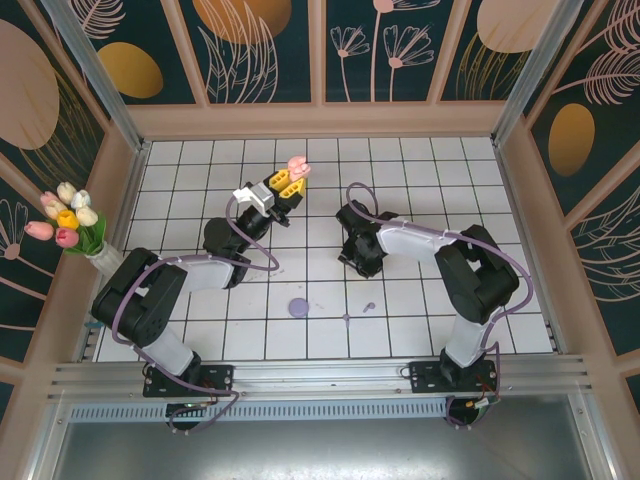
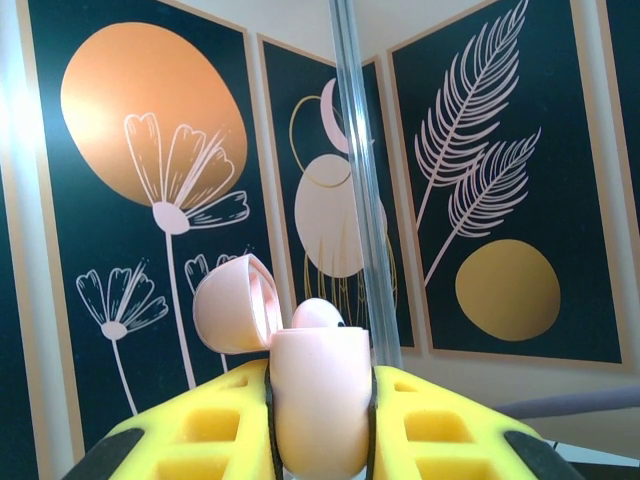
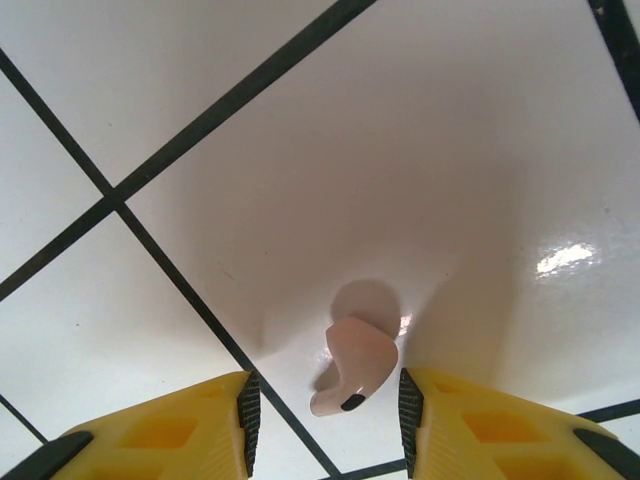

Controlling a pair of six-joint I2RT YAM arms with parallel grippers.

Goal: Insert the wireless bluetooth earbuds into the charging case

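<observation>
Our right end effector (image 3: pixel 326 388) hangs low over the white surface (image 3: pixel 450 150). Its two yellow fingers (image 3: pixel 180 430) are apart. A pale pink earbud (image 3: pixel 355 365) lies on the surface right between them, closer to one finger than the other. Our left end effector (image 2: pixel 320 372) is up in the air, squeezed tight on the pink charging case (image 2: pixel 318 420). The lid (image 2: pixel 235 305) of the case stands open.
</observation>
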